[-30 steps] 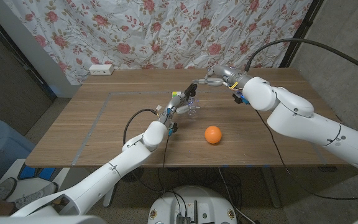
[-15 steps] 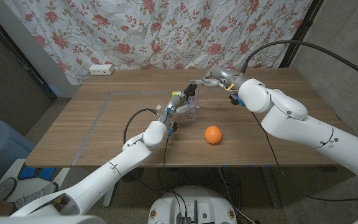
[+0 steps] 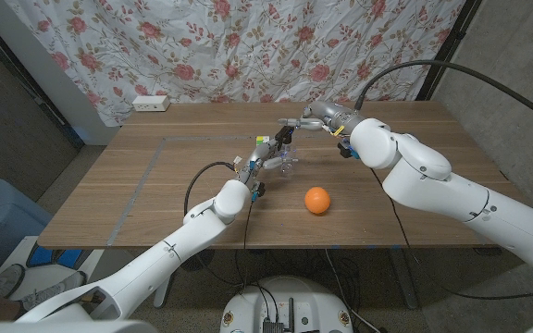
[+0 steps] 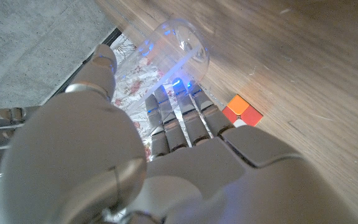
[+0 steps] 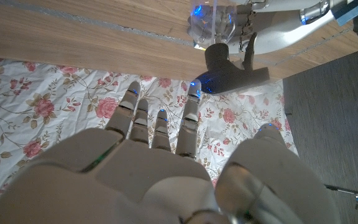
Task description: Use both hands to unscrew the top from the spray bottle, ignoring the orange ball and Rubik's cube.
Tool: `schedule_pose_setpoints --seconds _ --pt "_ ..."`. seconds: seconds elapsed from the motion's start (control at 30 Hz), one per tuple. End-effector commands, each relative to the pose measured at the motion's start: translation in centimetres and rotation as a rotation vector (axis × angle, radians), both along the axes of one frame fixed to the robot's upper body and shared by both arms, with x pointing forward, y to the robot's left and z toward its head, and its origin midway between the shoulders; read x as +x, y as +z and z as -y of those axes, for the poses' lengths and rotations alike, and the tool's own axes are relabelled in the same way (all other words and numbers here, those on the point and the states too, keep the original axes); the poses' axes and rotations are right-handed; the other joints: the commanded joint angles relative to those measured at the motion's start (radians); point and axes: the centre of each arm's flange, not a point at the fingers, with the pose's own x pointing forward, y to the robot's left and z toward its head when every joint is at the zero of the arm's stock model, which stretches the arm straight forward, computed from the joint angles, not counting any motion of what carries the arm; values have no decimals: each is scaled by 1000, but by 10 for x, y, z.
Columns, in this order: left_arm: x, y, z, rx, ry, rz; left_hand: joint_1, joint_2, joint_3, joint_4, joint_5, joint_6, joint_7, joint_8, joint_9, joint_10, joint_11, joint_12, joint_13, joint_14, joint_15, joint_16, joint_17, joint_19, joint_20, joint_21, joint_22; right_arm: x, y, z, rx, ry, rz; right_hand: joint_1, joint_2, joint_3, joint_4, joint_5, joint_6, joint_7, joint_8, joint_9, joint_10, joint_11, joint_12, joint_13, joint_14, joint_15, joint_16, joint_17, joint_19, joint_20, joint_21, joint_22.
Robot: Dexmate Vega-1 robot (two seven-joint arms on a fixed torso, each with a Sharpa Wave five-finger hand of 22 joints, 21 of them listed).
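- My left hand point(image 3: 265, 164) grips the clear spray bottle point(image 3: 288, 162) upright near the table point(image 3: 137, 185) middle, steadying it for unscrewing
- My right hand point(image 3: 305, 121), fingers spread and holding nothing, hovers just beside the dark top point(image 5: 219, 62), lined up to twist it
- The orange ball point(image 3: 316, 200) and Rubik's cube point(image 4: 242, 111) sit apart, ignored

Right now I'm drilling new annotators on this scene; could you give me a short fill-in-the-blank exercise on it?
1. The left hand holds the clear spray ____.
2. The ball on the table is coloured ____.
3. Behind the table hangs a curtain printed with ____.

Missing words: bottle; orange; flowers
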Motion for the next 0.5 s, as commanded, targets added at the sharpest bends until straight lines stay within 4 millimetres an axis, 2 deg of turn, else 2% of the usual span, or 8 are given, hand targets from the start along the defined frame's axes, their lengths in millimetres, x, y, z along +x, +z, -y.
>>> schedule_pose_setpoints --seconds 0.03,0.5 --pt "-4 -2 3 4 -3 1 -120 134 41 36 -3 58 14 8 3 28 -17 3 6 8 -62 -1 5 5 7 1 4 -1 0 -6 -16 -11 -11 -5 2 -3 1 -1 -10 3 -5 3 -8 7 -7 1 -11 7 -5 -1 -9 0 -4 5" --pt "-5 -2 7 14 -14 1 -121 137 44 36 -3 55 14 6 3 29 -17 2 7 6 -60 -2 7 4 9 1 4 -5 2 -11 -32 -34 -11 4 5 4 -15 0 -52 17 -22 6 -24 16 -14 0 -19 7 -12 -4 -19 -1 -4 5"
